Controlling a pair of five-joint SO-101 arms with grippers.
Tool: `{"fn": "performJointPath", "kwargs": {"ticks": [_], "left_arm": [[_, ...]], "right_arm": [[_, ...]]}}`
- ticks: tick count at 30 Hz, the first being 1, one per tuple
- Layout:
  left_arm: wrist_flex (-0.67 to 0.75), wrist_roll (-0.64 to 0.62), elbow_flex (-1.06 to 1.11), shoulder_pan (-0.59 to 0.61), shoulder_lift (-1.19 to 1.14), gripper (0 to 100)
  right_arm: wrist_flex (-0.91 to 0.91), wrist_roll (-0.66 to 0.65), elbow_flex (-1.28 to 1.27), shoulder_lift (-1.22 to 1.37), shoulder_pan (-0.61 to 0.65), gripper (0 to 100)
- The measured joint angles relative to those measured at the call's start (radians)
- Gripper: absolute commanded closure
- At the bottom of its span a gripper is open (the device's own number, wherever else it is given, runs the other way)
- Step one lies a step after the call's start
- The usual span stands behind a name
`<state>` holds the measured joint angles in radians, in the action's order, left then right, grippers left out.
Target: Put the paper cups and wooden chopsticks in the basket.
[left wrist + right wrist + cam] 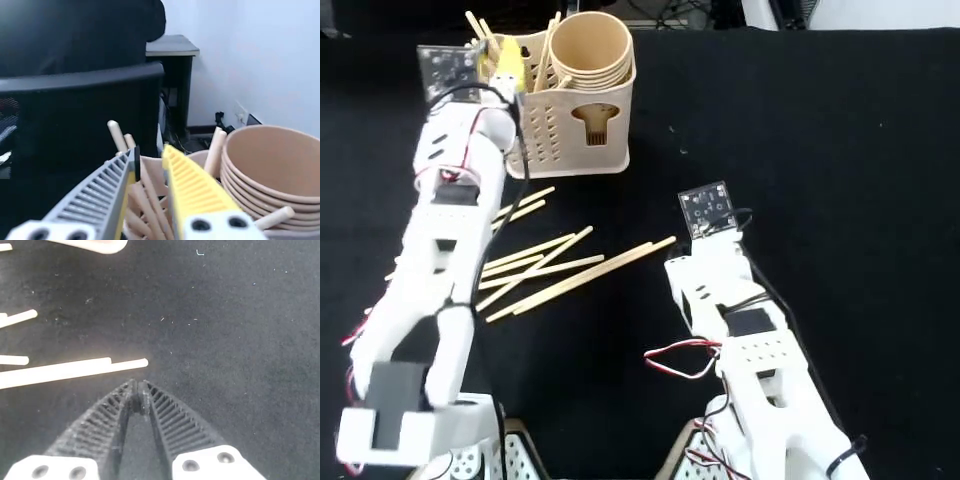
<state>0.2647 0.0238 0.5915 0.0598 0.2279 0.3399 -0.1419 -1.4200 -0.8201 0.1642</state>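
The left tool [505,70] hangs over the basket [580,140] at the table's [820,150] far left with chopsticks [117,135] standing between its jaws, likely to go in beside the stacked paper cups [592,45]; whether it grips them I cannot tell. The right tool [136,385], pressed together and holding nothing, sits low by the loose chopsticks [570,270] in the middle. Its wrist view makes that closure plain, while the high view places the arm.

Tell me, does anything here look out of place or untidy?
Yes: several wooden chopsticks lie scattered and crossed on the black table near the basket, while the paper cups sit stacked inside it.
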Motion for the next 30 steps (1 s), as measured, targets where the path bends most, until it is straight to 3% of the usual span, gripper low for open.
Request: {"fn": "performJointPath", "kwargs": {"ticks": [5, 8, 12, 15, 18, 21, 26, 30], "left_arm": [[-0.009, 0.0, 0.152, 0.035, 0.242, 87], [-0.117, 0.002, 0.241, 0.075, 0.425, 87], [-0.408, 0.003, 0.292, 0.178, 0.666, 86], [-0.692, 0.005, 0.33, 0.278, 0.804, 86], [-0.971, 0.021, 0.379, 0.374, 0.879, 86], [-1.177, 0.12, 0.471, 0.454, 0.905, 86], [-1.241, 0.324, 0.721, 0.485, 0.921, 87], [-1.243, 0.393, 0.868, 0.485, 0.921, 87]], "right_arm": [[0.0, 0.0, 0.0, 0.0, 0.0, 97.9], [0.0, 0.0, 0.0, 0.0, 0.0, 97.9], [0.018, 0.0, 0.005, 0.0, 0.0, 90.1], [0.132, -0.018, 0.08, 0.0, 0.02, 83.9], [0.295, -0.098, 0.184, 0.0, 0.1, 86.1], [0.422, -0.192, 0.267, 0.0, 0.21, 87.7], [0.56, -0.376, 0.351, 0.011, 0.361, 86.0], [0.608, -0.514, 0.43, 0.147, 0.382, 85.6]]}}
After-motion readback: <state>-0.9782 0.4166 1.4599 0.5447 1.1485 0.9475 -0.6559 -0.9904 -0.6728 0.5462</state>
